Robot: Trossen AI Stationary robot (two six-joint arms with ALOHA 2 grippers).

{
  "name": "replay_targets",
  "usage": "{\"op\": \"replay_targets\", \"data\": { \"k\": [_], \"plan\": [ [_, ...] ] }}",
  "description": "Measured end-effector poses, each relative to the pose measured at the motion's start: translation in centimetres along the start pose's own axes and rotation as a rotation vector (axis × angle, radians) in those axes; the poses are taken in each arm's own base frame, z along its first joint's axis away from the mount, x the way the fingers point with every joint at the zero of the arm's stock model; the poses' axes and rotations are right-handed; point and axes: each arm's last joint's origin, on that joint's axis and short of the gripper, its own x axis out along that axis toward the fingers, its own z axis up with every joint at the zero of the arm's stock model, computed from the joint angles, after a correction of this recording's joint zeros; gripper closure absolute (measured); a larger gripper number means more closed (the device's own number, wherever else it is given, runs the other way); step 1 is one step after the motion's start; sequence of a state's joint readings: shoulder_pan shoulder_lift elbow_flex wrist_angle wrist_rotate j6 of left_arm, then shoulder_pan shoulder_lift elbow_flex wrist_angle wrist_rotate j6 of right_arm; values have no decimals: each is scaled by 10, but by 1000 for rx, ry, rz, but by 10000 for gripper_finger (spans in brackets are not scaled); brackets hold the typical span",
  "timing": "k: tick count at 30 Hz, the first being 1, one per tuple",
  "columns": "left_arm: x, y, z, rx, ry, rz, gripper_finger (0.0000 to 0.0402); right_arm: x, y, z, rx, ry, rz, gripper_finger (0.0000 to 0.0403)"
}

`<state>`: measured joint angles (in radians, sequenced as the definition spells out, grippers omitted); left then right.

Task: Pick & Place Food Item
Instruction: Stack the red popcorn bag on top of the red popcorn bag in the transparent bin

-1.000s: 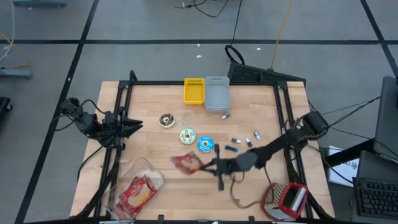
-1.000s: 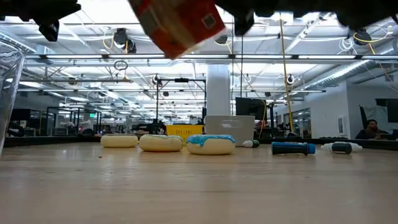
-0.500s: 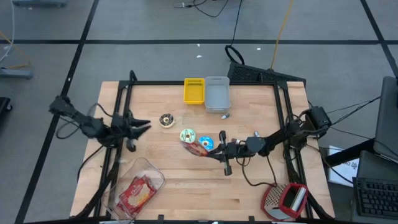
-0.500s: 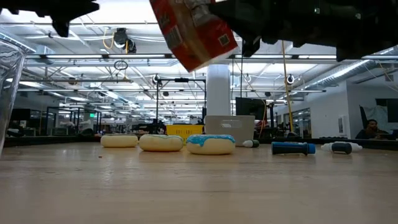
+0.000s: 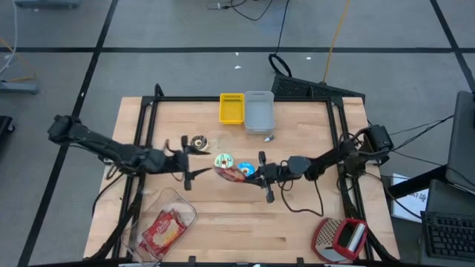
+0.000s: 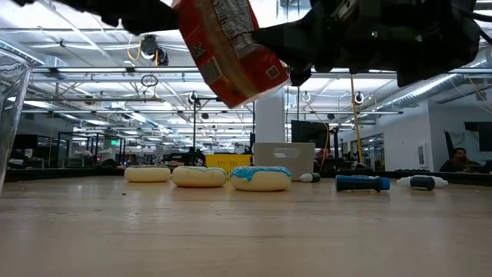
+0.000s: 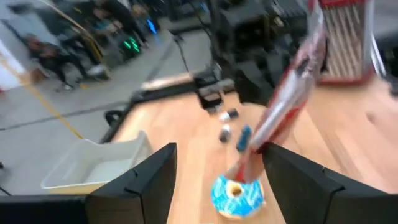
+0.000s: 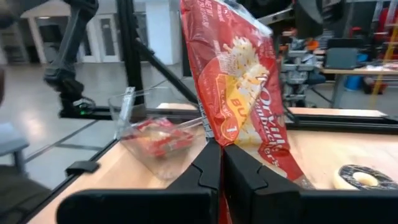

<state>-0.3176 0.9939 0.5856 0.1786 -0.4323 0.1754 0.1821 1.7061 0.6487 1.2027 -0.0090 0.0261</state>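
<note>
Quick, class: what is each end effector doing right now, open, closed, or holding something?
Left end effector: open, empty, facing the red bag.
Right end effector: closed on the red bag, held above the table.

Glossy red foil bag; matt pale wood table; clear plastic tub.

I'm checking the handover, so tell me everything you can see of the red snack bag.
The red snack bag is a glossy, crinkled foil-like packet with yellow and white print and a barcode side. It hangs tilted in the air above the table, over the doughnuts. The right claw is shut on its lower edge; the left claw stands open before it, apart.
</note>
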Motion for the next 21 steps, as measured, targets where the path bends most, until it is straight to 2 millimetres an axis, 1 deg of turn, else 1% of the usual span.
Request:
{"op": "replay_targets", "data": {
  "k": [3,7,11,14,17,21],
  "plan": [
    [9,-3,19,40,85,-69,160,0,-6,0,6,5,42,402],
    [19,-10,41,92,180,-125,160,0,-10,-6,20,64,33,402],
    [27,-17,55,160,214,-156,160,-1,-10,-9,22,94,33,402],
    [34,-22,56,181,234,-205,160,0,-10,-8,21,91,34,403],
    [42,-28,52,179,242,-261,160,0,-10,-7,21,82,34,403],
    [54,-34,46,188,258,-261,160,0,-10,-8,21,85,34,403]
  ]
}}
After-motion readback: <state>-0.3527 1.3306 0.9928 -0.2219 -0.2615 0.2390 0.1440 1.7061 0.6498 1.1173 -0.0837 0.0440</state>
